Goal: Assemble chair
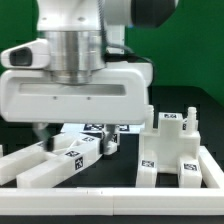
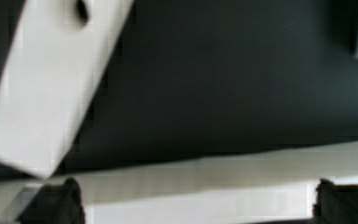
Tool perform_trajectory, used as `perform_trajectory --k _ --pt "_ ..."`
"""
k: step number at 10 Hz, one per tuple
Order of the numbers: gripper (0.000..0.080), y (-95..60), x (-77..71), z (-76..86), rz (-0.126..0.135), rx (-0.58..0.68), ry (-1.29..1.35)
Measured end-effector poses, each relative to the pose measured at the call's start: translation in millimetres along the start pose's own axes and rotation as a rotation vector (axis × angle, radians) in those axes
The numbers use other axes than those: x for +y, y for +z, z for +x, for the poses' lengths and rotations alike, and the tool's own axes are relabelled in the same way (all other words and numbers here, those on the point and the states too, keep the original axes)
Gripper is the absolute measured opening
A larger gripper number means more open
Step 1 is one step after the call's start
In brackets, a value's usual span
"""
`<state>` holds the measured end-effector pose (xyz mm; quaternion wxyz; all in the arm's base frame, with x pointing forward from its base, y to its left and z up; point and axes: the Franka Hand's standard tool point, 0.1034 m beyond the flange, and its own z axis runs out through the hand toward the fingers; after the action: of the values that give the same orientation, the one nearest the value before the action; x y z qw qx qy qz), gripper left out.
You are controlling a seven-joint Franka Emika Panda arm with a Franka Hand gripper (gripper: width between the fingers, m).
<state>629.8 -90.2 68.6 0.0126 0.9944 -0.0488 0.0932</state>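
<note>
A black desk [image 1: 212,125] carries everything; its surface is matte and dark. Behind it stands a green backdrop [image 1: 18,30], visible at both upper corners of the exterior view. A long, low white rail [image 1: 110,200] runs along the near edge of the desk, spanning almost the full width of the picture. Farther back, near the middle, the marker board [image 1: 96,127] lies flat on the desk. Only a few of its black-and-white tags can be seen, the rest being covered. In the wrist view the desk [image 2: 229,90] fills most of the picture as a dark field, too blurred for detail.
</note>
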Motion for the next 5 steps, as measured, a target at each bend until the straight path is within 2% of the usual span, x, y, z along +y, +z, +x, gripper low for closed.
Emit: perform_trajectory --k 1,2,3,4,5 --pt "0.0649 1.4 10.7 -11.7 -0.019 0.074 -0.024" --pt "0.0649 2.7 6.5 -12.0 -0.021 0.089 -0.018" --pt "0.0649 0.9 10.2 -6.2 -0.045 0.156 -0.036" --pt "0.0649 4.6 12.5 -12.9 -0.035 0.129 0.013" --pt "0.0649 9.7 21.1 -24.2 -0.014 0.083 0.178"
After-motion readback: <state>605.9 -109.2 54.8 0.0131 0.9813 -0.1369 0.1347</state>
